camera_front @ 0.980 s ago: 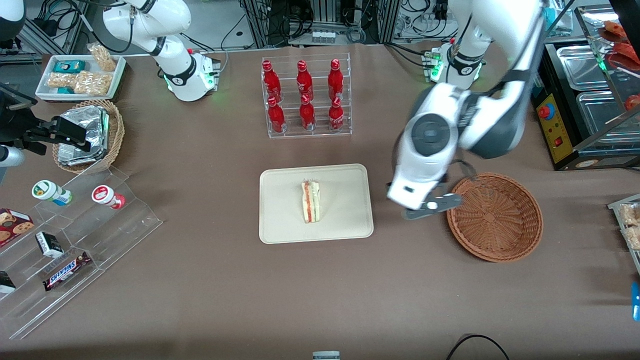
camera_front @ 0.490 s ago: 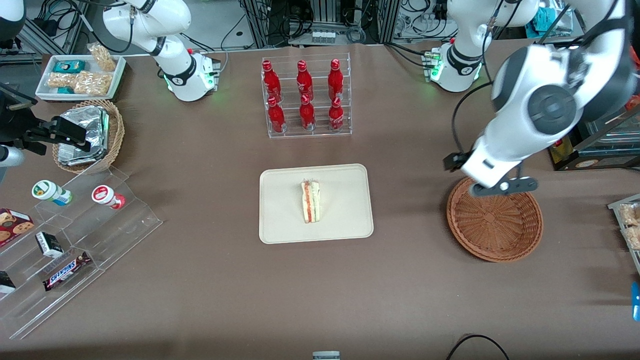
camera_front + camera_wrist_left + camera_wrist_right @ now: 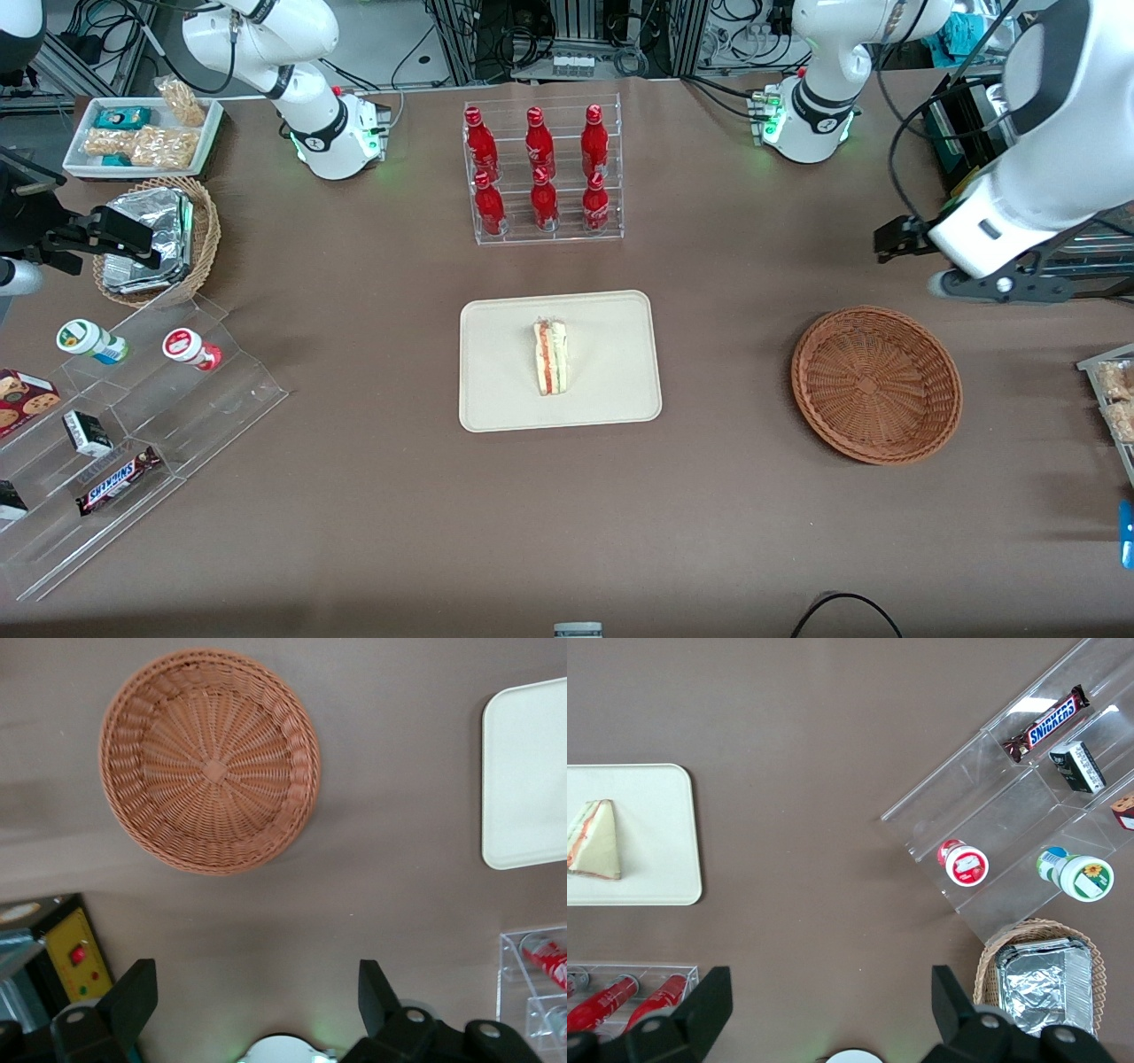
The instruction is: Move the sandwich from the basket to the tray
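Since the sandwich [image 3: 551,357] lies mid-frame on the tray [image 3: 496,399], basket [image 3: 876,383] empty: gripper [image 3: 252,997] upper right, above the desk, fingers [image 3: 133,997] apart, nothing held. Advice: retreat clear.

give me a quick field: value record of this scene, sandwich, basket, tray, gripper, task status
sandwich: lying on the tray, near its middle
tray: flat on the table, nearer the front camera than the bottle rack
basket: nothing in it, toward the working arm's end of the table
gripper: open, holding nothing, raised above the table beside the basket
task status: sandwich already on the tray
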